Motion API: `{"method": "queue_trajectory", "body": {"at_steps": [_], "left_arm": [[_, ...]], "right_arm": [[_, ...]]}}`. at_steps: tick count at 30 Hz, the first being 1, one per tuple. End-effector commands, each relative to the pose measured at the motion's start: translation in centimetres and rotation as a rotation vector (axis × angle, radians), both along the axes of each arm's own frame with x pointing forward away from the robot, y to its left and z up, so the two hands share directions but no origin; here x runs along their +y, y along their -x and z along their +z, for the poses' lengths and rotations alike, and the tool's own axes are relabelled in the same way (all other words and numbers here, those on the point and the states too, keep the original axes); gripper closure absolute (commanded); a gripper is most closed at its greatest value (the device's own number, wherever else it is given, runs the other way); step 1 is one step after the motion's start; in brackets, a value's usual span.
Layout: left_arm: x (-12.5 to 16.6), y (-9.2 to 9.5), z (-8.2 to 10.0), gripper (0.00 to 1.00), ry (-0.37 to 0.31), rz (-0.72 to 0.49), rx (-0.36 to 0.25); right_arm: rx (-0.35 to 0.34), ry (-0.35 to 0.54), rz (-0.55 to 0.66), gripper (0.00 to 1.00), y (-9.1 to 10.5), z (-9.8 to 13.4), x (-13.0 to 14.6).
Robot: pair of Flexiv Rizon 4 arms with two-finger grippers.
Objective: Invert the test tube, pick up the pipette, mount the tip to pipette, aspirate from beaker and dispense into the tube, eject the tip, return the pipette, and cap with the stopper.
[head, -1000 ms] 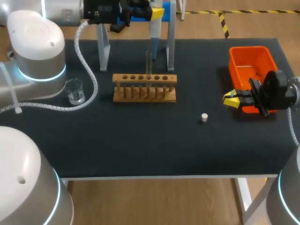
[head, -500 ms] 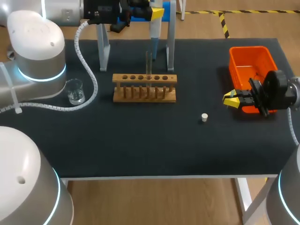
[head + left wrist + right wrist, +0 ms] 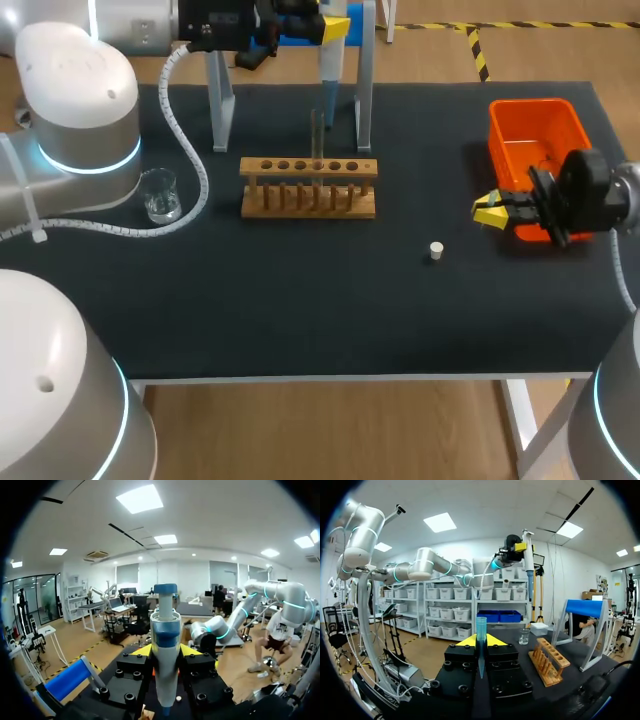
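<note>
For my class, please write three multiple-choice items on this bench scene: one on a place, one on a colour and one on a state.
1. Relative to the wooden rack, the white stopper lies:
A behind it
B to its left
C to its right, nearer the table's front edge

2. The bin is:
A orange
B green
C white

3. The left gripper is:
A open and empty
B shut on the pipette
C shut on a spoon

Key:
1 C, the stopper sits alone on the black mat, right of the rack and forward of it.
2 A, its walls are bright orange.
3 B, the pipette's body is clamped between both fingers.
</note>
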State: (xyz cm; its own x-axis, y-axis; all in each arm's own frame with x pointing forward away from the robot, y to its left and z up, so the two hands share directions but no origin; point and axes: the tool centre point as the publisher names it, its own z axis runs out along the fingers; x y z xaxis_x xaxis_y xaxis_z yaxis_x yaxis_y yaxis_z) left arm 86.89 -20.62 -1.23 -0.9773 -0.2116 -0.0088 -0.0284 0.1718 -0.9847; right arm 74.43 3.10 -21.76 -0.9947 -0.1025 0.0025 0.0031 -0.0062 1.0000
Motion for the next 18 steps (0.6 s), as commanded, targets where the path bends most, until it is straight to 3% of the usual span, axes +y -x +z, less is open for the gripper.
{"method": "queue_trajectory", "body": {"at_steps": [1,18], "left_arm": [[0.1,0.0,0.0,1.00,0.001,-0.001,-0.001],[0.1,0.0,0.0,1.00,0.001,-0.001,-0.001]], "right_arm": [[0.007,0.014,0.017,1.00,-1.8,-0.2,2.0],[-0.027,0.025,0.041,1.00,-7.1,0.0,8.8]]}}
